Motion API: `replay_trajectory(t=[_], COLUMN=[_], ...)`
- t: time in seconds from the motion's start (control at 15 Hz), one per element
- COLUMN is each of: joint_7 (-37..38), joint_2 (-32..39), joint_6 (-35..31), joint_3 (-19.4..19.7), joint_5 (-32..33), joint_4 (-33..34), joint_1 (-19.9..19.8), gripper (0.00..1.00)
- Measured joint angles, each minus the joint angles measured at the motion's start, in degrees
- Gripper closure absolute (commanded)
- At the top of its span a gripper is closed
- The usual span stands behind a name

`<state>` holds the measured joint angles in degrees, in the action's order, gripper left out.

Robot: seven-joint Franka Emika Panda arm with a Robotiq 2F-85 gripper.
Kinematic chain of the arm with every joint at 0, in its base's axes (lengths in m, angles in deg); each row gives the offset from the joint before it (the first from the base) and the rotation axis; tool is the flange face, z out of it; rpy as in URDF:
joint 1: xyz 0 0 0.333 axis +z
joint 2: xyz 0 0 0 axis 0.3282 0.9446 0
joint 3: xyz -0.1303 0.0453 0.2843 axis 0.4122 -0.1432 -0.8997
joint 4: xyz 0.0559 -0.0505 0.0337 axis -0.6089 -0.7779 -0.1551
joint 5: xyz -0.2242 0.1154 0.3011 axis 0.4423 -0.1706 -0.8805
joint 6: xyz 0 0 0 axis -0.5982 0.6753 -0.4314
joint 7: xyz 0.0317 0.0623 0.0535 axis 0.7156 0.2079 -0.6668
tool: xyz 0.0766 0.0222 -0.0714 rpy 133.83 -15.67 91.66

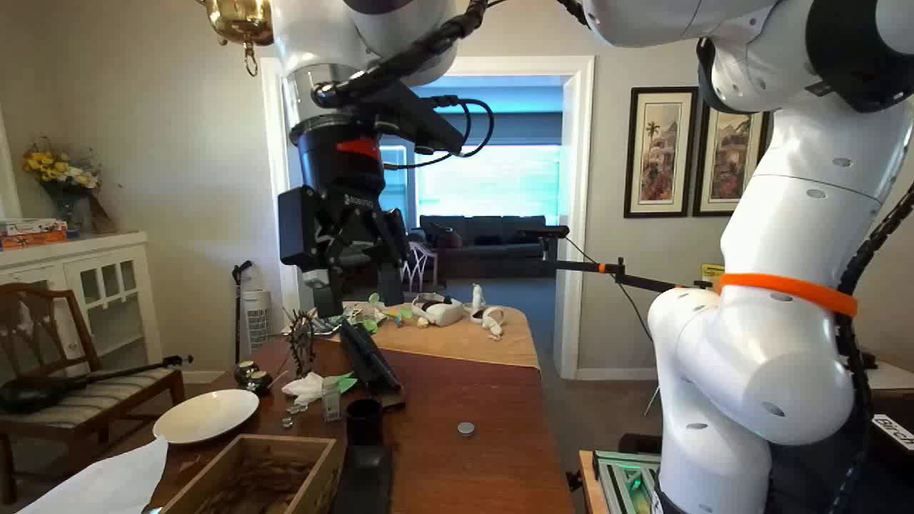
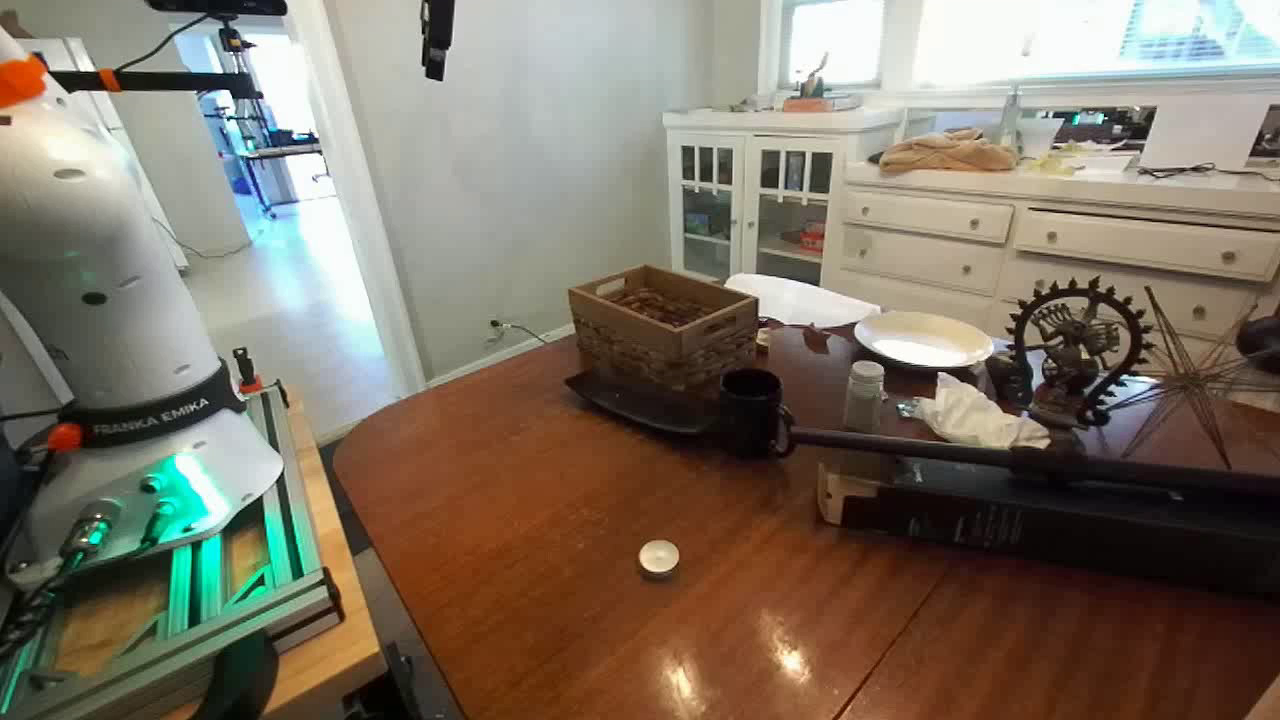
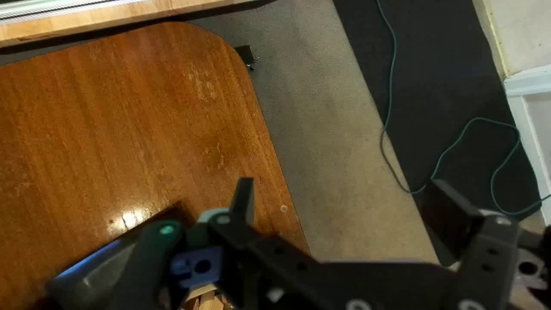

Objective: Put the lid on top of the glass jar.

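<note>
In an exterior view my fingers [image 1: 391, 285], spread wide and empty, hang left of centre; the lid [image 1: 465, 429] lies below and right of them, on the table [image 1: 500, 471].

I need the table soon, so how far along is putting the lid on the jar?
Done: nothing that shows; the lid lies on the table, apart from the upright jar. In hand: nothing; the gripper hangs open and empty, away from both. Left: the whole job, namely grasping the lid, carrying it over and setting it on the jar.
</note>
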<state>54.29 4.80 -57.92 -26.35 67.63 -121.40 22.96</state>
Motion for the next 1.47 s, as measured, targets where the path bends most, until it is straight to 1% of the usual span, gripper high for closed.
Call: replay_trajectory(t=[0.87, 1.07, 1.27, 1.47], joint_7=[0.5, 6.1, 10.8, 14.4], joint_2=[0.0, -0.2, -0.6, -1.4], joint_6=[0.1, 0.0, -0.4, -3.1], joint_3=[-0.1, -1.0, -1.0, -0.6], joint_5=[0.6, 6.1, 11.9, 17.4], joint_4=[0.0, 0.2, -0.3, -1.9], joint_1=[-0.2, -2.0, -4.7, -7.8], gripper=[0.0, 0.0, 0.0, 0.0])
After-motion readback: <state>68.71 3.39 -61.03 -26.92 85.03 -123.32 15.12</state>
